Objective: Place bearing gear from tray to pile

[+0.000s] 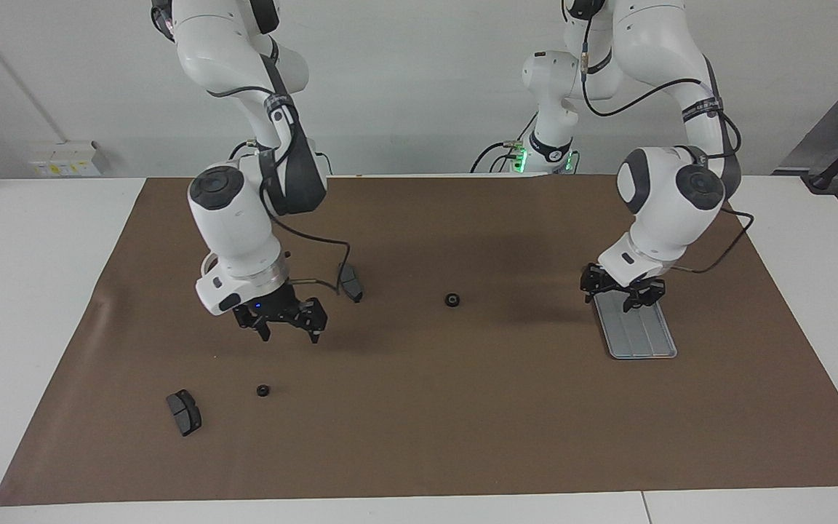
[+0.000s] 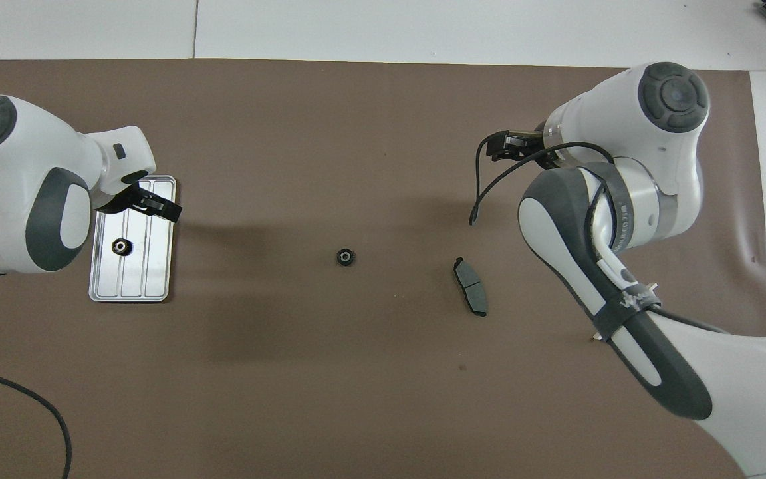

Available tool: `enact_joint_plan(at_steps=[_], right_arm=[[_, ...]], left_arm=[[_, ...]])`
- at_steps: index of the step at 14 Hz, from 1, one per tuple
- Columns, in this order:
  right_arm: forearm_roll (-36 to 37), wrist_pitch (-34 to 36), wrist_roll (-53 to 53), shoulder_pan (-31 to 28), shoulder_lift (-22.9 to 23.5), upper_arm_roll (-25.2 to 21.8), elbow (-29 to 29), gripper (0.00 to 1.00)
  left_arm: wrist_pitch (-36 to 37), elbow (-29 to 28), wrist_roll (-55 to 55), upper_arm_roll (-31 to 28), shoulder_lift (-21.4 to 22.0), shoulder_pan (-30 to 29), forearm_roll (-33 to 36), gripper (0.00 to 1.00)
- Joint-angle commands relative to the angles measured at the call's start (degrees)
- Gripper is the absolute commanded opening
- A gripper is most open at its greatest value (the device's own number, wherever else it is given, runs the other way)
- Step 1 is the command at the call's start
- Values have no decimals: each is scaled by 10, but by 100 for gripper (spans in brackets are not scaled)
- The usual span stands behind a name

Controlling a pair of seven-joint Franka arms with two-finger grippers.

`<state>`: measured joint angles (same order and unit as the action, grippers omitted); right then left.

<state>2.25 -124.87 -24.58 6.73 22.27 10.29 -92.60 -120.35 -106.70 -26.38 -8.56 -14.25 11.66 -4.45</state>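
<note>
Over the tray's (image 1: 641, 336) end farther from the robots, the left gripper (image 1: 623, 292) is hovering with fingers spread, gripping nothing; one gear (image 2: 119, 247) is sitting in the tray under it. At the mat's (image 1: 419, 437) middle another gear (image 1: 452, 299) is lying loose. Around its eight o'clock in the facing view, the right gripper (image 1: 285, 326) is hanging wide open and empty above the mat, a third gear (image 1: 262, 391) lying below beside a brake pad (image 1: 183, 412). Another pad (image 1: 350, 283) is lying just by the right gripper.
</note>
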Motion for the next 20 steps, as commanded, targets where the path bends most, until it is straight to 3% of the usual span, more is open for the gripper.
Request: enact_joint_plan(at_steps=[1,5,10,12,20], right_arm=[[71,5,-110,-3,9,80,6,100],[114,-4,-226,6,26,170,3,100],[306,-8,-409,37,122,253,10,100],[356,-16,-440,43,147,258,15,100],[380,-62,-446,51,175,262,-2,100]], left_arm=[[2,-10,-121,7,7,-33,0,81],[-27,-39,-247,7,13,-62,0,79],[-71,-86,-369,7,18,-81,0,72],[-81,-99,-408,7,18,-88,0,68],[-110,-137,-436,7,19,-84,0,65]])
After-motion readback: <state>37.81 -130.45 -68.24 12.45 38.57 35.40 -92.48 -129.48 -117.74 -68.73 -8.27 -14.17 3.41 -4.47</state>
